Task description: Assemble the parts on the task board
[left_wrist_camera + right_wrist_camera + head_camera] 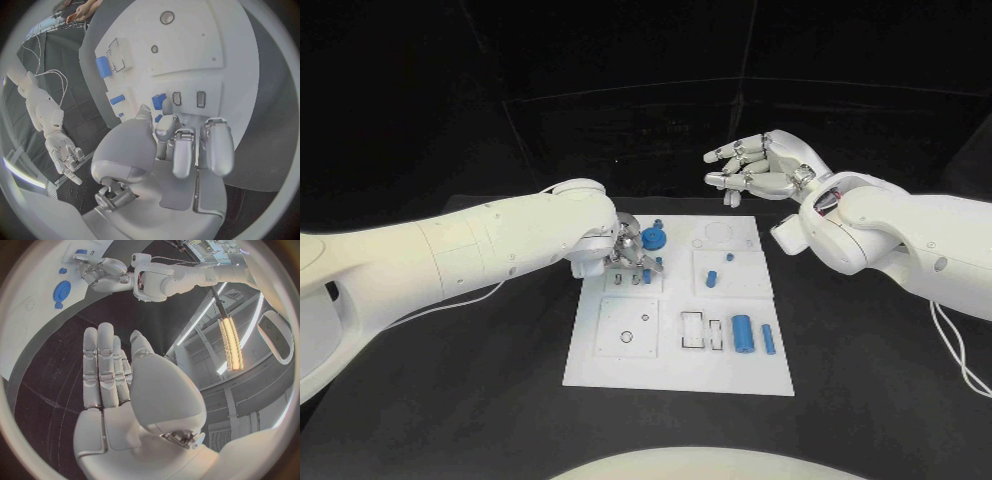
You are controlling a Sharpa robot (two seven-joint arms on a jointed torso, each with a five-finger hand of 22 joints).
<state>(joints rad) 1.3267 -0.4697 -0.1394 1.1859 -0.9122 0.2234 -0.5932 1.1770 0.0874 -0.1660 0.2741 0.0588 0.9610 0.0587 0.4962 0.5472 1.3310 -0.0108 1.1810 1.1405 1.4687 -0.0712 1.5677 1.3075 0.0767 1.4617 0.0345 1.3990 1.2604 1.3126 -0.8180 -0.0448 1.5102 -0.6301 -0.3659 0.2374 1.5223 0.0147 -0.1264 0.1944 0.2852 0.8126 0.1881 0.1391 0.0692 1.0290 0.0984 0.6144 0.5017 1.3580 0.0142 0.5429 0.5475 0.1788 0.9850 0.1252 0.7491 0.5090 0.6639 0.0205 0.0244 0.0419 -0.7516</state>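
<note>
The board [678,372] lies in the middle of the black worktop [473,410]. The left hand [626,252] is lowered onto the board's far left part, its fingers [185,150] curled down beside a small blue part [159,101]; whether that part is actually gripped cannot be told. Just beside this hand, toward the board's far edge, a round blue part [655,239] is seen. Two small blue parts [713,276] lie near the middle of the board's right half, and a thick blue cylinder [743,333] with a thinner blue pin [769,338] beside it is found near the board's right edge, toward the near side. The right hand [759,165] is held above the worktop beyond the board's far right corner, well apart from it; its fingers [100,365] are stretched out together and nothing is held in them.
</note>
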